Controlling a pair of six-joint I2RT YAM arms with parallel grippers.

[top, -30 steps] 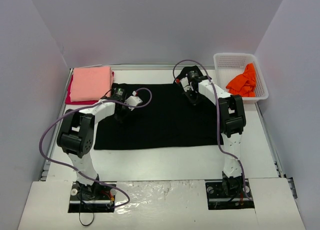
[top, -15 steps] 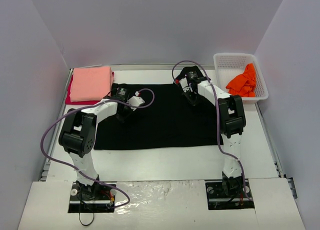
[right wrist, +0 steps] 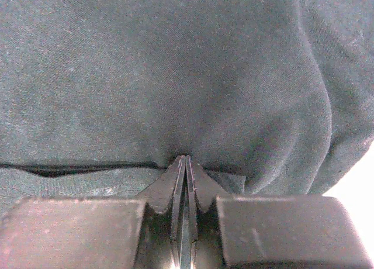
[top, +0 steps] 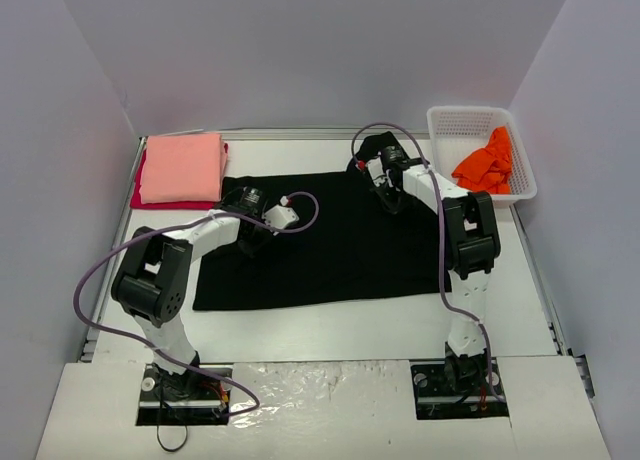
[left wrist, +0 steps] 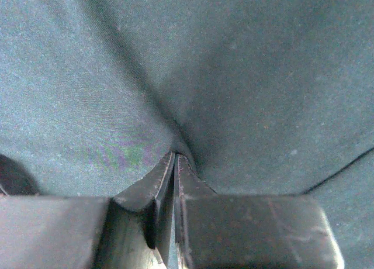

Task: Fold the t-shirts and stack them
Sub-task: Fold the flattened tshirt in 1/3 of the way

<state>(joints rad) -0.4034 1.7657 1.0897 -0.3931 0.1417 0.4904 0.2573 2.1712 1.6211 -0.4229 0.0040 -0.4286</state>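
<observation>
Spread flat over the middle of the worktop [top: 330, 330]: the large black t-shirt [top: 340, 250]. Dragged a little toward the near edge and to the right since a second ago; its far-left corner now pulled clear of the folded stack, its left edge slanting, its near-left corner lower than the near-right one.

Left arm [top: 160, 280]: reaching forward and inward from its base at the near edge, elbow raised, forearm laid low across the cloth's far-left part. Moved nearer and rightward against the earlier view, with the purple cable looped further over the cloth.

Right arm [top: 465, 240]: bent at the elbow, forearm angled inward to the left, wrist bent down onto the cloth's far-right part. Shifted only slightly to the right.

At the far-left corner: the salmon-pink t-shirt [top: 182, 167], folded, lying on the red t-shirt [top: 137, 192], which shows only as a rim along the left and near sides. No change there.

At the far-right corner: white mesh basket [top: 465, 120], with the bright orange t-shirt [top: 485, 165] crumpled inside against its right wall. Same as before.

Left gripper [left wrist: 175, 158]: fingers pressed together, pinching a small ridge of black cloth, creases radiating from the tips.

Right gripper [right wrist: 184, 159]: fingers likewise tight together, nipping a fold of the black cloth beside a layered edge.
</observation>
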